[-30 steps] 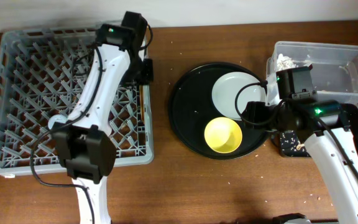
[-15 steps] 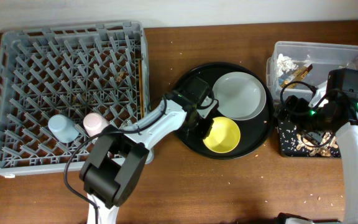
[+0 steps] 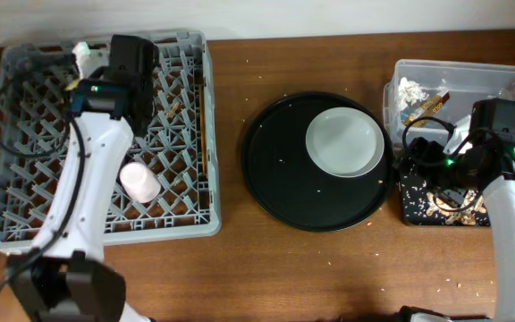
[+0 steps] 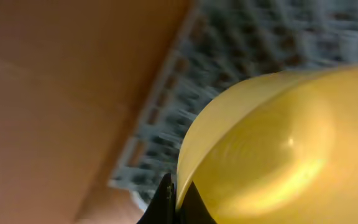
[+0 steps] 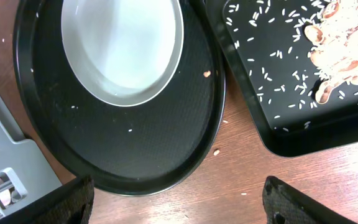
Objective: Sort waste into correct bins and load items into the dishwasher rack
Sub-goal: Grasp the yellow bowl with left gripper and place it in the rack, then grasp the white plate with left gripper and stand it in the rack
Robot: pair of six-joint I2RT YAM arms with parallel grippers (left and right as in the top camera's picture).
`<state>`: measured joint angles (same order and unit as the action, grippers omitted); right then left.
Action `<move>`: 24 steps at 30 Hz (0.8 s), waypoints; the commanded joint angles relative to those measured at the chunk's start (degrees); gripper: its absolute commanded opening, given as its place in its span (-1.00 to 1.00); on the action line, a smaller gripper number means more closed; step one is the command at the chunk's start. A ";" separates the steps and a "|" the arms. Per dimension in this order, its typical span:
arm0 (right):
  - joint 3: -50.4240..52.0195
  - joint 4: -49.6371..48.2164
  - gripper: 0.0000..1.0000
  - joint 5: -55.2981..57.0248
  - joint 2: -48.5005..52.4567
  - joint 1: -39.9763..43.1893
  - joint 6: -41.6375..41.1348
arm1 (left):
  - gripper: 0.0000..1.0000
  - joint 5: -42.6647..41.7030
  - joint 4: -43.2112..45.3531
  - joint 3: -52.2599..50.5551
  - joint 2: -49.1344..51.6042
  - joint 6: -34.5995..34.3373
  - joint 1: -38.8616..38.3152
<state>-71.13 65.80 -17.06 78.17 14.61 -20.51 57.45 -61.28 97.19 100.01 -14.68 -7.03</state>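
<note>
Because the left wrist view is mostly yellow in its right half, I judge my left gripper to be clenched on the rim of the bowl, with a dark finger showing on either side of that thin lip. From overhead the bowl is hidden under my arm, which hangs over the rack's far left corner. The wrist view shows blurred rack lattice behind the bowl and brown bench beyond the rack's wall.

The bowl looks like glossy, stiff plastic: light and probably not fragile, but slick, so a one-point pinch on the rim may let it swivel. A deeper bite on the lip, one finger inside and one outside, should suit it.

Inside the rack lie a pink cup, near its front, and chopsticks along its right wall. My right gripper, well right of the rack, is spread wide and empty.
</note>
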 commanded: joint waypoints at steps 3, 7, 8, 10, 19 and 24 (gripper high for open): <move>-0.28 -0.42 0.75 -0.28 0.11 0.37 0.76 | -1.00 13.53 8.33 -0.55 11.89 -1.77 3.17; -0.28 -0.63 0.75 -0.31 0.11 0.37 0.76 | -1.00 17.20 8.28 -0.55 20.17 -1.73 3.34; -0.28 -0.63 0.75 -0.28 0.11 0.37 0.76 | -1.00 18.82 8.07 -0.55 20.68 -1.55 3.28; -0.28 -0.74 0.75 -0.31 0.11 0.37 0.76 | -1.00 18.93 6.40 -0.55 20.72 -1.57 3.17; -0.28 -0.90 0.75 -0.31 0.11 0.37 0.76 | -0.95 3.58 -2.21 -0.83 21.07 -1.73 0.37; -0.28 -1.07 0.75 -0.33 0.11 0.37 0.76 | -0.01 -4.31 -13.77 2.95 17.51 -6.34 -5.60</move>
<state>-71.13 64.66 -17.08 78.17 14.61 -20.32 62.43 -71.07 97.19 119.90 -19.25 -9.39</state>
